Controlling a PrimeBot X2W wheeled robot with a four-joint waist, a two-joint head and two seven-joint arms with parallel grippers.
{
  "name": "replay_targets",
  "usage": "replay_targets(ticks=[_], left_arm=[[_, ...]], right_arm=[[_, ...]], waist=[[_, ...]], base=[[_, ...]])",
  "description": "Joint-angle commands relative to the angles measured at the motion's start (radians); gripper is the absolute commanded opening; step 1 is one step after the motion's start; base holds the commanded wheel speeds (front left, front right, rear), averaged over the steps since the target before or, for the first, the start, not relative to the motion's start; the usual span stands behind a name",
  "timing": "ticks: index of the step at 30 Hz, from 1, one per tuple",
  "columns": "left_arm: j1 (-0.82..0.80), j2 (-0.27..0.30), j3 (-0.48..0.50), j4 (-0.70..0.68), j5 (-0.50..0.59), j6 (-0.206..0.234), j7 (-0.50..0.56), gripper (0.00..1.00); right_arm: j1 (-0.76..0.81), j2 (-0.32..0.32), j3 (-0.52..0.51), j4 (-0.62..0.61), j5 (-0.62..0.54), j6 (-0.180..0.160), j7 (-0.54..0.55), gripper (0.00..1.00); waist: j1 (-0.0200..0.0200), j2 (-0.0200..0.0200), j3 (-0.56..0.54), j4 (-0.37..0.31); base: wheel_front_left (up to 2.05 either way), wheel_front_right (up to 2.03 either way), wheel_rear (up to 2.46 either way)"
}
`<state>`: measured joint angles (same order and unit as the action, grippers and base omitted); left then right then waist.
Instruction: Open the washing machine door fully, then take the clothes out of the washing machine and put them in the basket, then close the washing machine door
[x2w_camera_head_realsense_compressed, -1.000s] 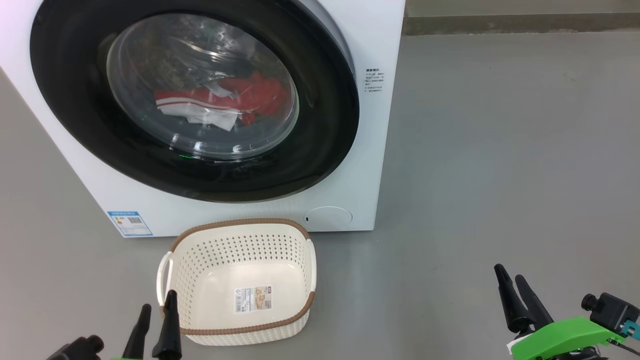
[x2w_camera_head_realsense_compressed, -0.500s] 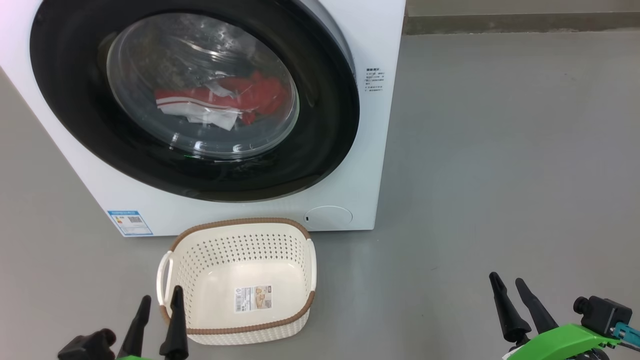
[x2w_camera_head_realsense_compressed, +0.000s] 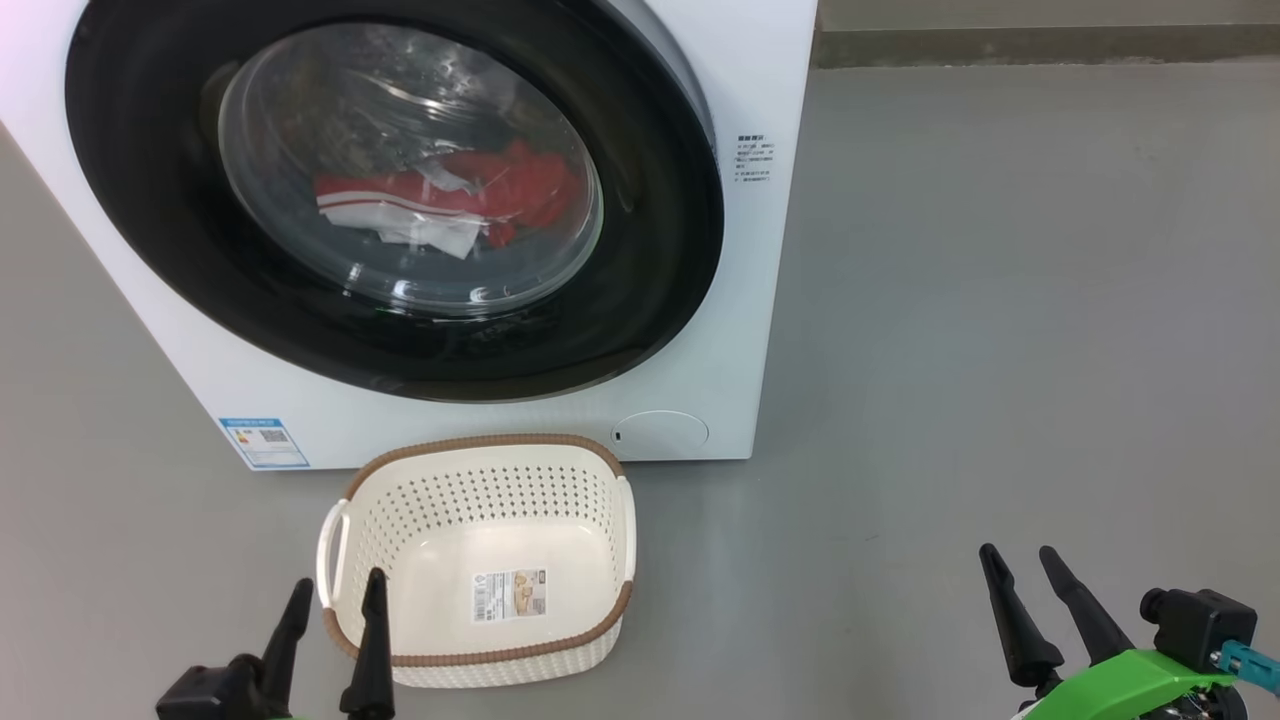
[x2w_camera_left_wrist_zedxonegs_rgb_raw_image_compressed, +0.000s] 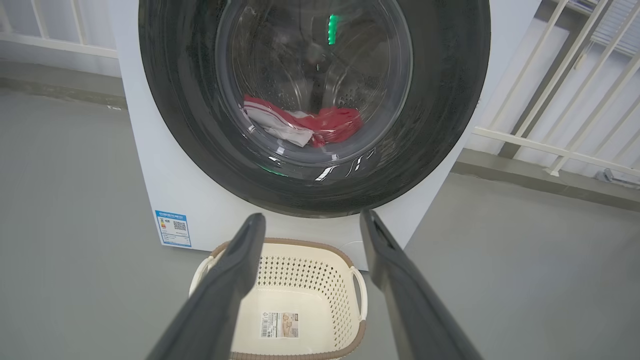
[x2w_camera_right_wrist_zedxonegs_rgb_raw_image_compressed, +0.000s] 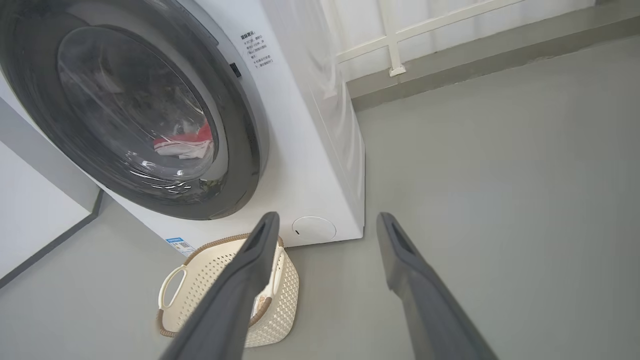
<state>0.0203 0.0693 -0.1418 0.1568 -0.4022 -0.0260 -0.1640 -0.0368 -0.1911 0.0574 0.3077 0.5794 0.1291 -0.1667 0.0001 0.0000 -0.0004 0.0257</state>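
The left claw (x2w_camera_head_realsense_compressed: 339, 582) and right claw (x2w_camera_head_realsense_compressed: 1017, 552) hang spread, empty. The basket (x2w_camera_head_realsense_compressed: 480, 442) sits just ahead of the left claw, under the shut washing machine door (x2w_camera_head_realsense_compressed: 660, 250), likely placed to catch the clothes (x2w_camera_head_realsense_compressed: 520, 190).

My head camera looks forward and down from up high, near enough to the washer (x2w_camera_head_realsense_compressed: 330, 425) that its top is cut off; the basket (x2w_camera_head_realsense_compressed: 480, 441) sits low, left of the middle. My left wrist camera rides lower and faces the door (x2w_camera_left_wrist_zedxonegs_rgb_raw_image_compressed: 450, 125) almost square on, looking along my left claw (x2w_camera_left_wrist_zedxonegs_rgb_raw_image_compressed: 312, 216) over the basket. My right wrist camera stands off to the right, looking along my right claw (x2w_camera_right_wrist_zedxonegs_rgb_raw_image_compressed: 328, 215) slantwise at the washer's front and side. All three share the door, the clothes (x2w_camera_head_realsense_compressed: 520, 185) behind its glass, the basket and the floor (x2w_camera_head_realsense_compressed: 1000, 300).
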Motion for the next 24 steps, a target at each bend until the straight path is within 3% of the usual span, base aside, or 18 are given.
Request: replay_targets(ticks=[1, 24], left_arm=[[-0.007, 0.019, 0.02, -0.032, 0.029, 0.008, -0.016, 1.0], [0.015, 0.016, 0.015, -0.063, 0.324, 0.019, -0.087, 1.0]], right_arm=[[0.001, -0.021, 0.023, -0.027, -0.03, 0.001, -0.014, 1.0], [0.025, -0.034, 0.005, -0.04, -0.266, 0.002, -0.084, 1.0]], waist=[[-0.0001, 0.0, 0.0, 0.001], [-0.0001, 0.0, 0.001, -0.002]], base=[[0.0, 0.0, 0.0], [0.0, 0.0, 0.0]])
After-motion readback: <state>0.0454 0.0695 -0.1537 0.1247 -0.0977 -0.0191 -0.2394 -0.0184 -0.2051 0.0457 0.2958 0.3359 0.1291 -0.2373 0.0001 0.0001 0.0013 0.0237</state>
